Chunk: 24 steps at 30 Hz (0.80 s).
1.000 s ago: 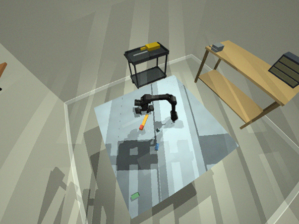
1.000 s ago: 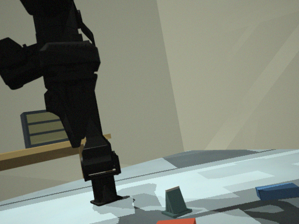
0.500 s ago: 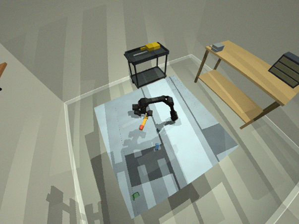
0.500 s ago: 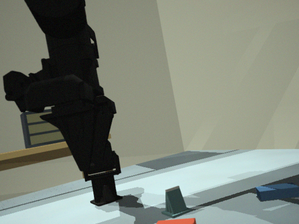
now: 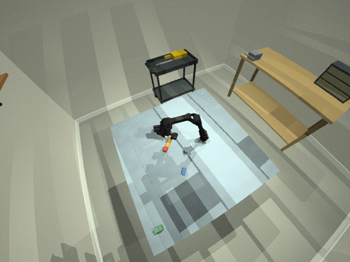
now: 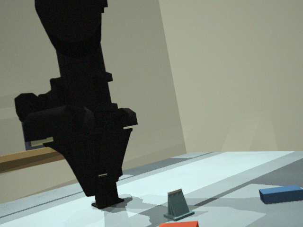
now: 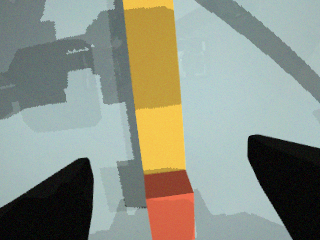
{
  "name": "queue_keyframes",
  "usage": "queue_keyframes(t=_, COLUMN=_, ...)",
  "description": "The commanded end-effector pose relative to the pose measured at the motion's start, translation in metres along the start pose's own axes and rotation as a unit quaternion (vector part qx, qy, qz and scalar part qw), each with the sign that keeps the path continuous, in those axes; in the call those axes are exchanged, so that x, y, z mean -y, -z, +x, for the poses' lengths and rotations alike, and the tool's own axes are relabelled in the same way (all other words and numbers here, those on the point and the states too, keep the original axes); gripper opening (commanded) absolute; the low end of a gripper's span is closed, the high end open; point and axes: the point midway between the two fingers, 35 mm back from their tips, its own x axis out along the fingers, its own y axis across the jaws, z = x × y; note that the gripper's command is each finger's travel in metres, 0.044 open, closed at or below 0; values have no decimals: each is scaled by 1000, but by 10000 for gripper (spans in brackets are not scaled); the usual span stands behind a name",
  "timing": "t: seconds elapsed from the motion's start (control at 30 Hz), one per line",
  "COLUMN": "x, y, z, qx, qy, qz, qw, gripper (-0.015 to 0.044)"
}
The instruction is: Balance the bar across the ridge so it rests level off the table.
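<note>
Black tapered fingers (image 6: 78,166): wide, probably for straddling
Long yellow bar with red block end (image 5: 168,142) (image 6: 179,224) (image 7: 159,135): unheld
Teal wedge-shaped ridge (image 5: 184,152) (image 6: 178,204): apart, awaiting bar

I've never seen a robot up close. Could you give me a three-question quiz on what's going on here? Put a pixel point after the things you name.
1. True or false: the yellow bar (image 5: 168,142) (image 7: 159,90) with the red end (image 5: 165,148) (image 6: 179,224) (image 7: 171,217) is balanced on the ridge (image 5: 184,152) (image 6: 178,204).
2. Which is it: is the end effector (image 5: 170,137) (image 7: 171,158) (a) clamped on the bar or (b) open, with a gap on each side of it?
3. Fill in: the small block nearest the ridge is coloured ____.

Key: 1 false; 2 b; 3 blue.
</note>
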Motion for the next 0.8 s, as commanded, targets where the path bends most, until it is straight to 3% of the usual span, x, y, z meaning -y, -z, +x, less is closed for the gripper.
queue_keyframes(t=0.0, x=0, y=0, z=17, qx=4, qy=3, qz=3, qw=1000, gripper=315)
queue_keyframes(t=0.27, x=2, y=-2, z=70, qx=4, qy=3, qz=3, qw=1000, gripper=315)
queue_keyframes(t=0.77, x=2, y=-2, z=88, qx=4, qy=3, qz=3, qw=1000, gripper=315)
